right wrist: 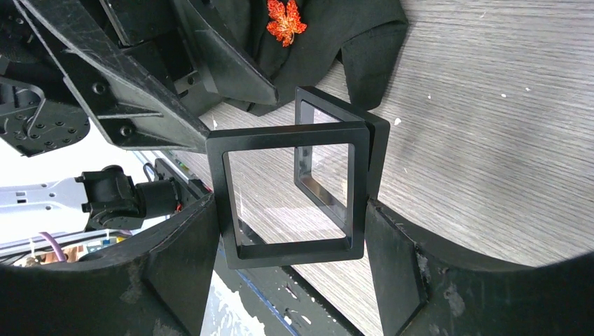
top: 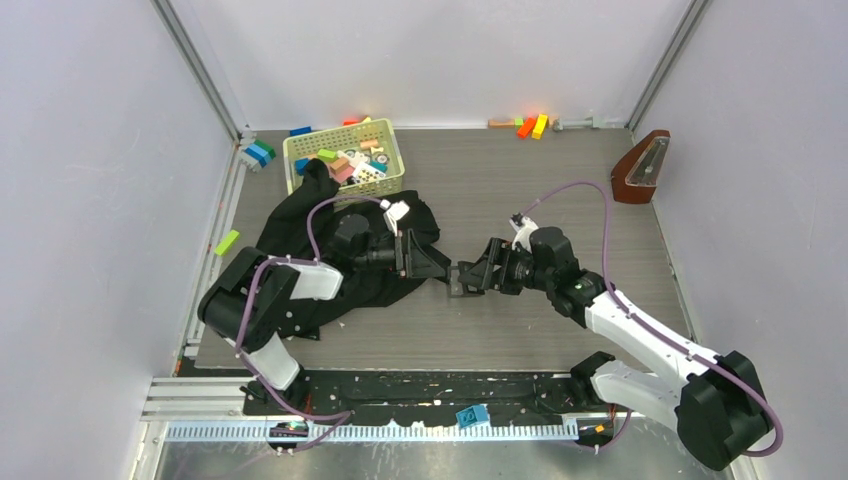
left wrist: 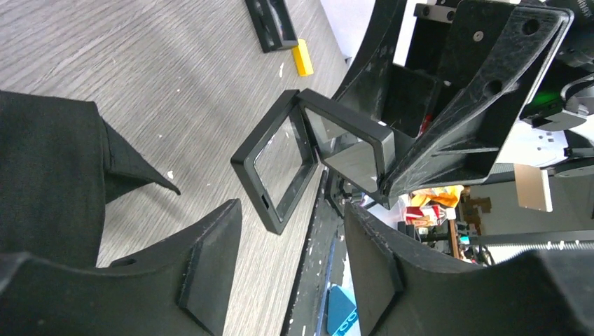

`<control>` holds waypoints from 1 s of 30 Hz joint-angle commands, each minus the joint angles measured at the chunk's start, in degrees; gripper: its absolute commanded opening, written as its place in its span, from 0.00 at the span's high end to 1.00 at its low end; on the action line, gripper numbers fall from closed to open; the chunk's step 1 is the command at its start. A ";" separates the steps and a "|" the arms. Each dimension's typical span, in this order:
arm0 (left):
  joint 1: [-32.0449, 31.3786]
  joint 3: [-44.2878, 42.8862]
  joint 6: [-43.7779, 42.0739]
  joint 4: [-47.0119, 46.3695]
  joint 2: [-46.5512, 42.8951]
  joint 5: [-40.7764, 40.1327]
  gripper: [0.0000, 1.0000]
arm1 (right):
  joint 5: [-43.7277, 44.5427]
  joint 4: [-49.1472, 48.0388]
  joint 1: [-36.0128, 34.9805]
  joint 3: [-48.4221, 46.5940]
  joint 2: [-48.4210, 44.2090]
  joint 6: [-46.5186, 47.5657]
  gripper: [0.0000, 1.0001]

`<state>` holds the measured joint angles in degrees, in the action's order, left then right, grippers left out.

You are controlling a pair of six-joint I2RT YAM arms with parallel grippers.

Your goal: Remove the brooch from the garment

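Grey wood-grain table (top: 520, 200): black garment (top: 300, 225) at left-centre w/ orange-red brooch (right wrist: 286, 21) pinned on it, brooch lying beyond hinged black frame (right wrist: 287, 135) clamped by R gripper (right wrist: 291, 210), apart from its fingers; L gripper (left wrist: 294, 238) near brooch, jaws spread, holding nothing.

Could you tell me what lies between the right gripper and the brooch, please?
In the right wrist view, the hinged black frame, held in the right gripper, and the edge of the garment lie before the brooch.
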<state>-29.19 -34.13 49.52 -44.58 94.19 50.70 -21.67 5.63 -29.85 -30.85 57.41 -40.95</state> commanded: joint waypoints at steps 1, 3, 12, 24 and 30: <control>0.27 -0.45 4.32 -9.29 2.56 2.94 0.44 | -2.16 -5.09 -0.30 -0.74 0.29 -1.30 0.52; 0.27 -0.70 4.77 -9.82 3.36 3.53 0.48 | -3.01 -7.55 -0.30 -0.24 0.18 -2.08 0.52; 0.27 -1.28 6.31 -11.45 5.20 4.24 0.50 | -6.96 -13.32 -0.30 1.28 1.56 -4.49 0.52; 0.96 -0.78 10.71 -18.52 6.79 5.69 1.00 | 7.07 3.14 -0.25 -2.67 0.98 0.04 0.14; 1.28 -1.14 3.79 -6.89 2.74 3.62 1.00 | 12.57 9.45 -0.21 -4.56 -0.57 2.46 0.16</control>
<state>-28.16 -34.20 58.22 -55.57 101.43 52.99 -17.98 8.16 -30.37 -33.30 57.95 -41.85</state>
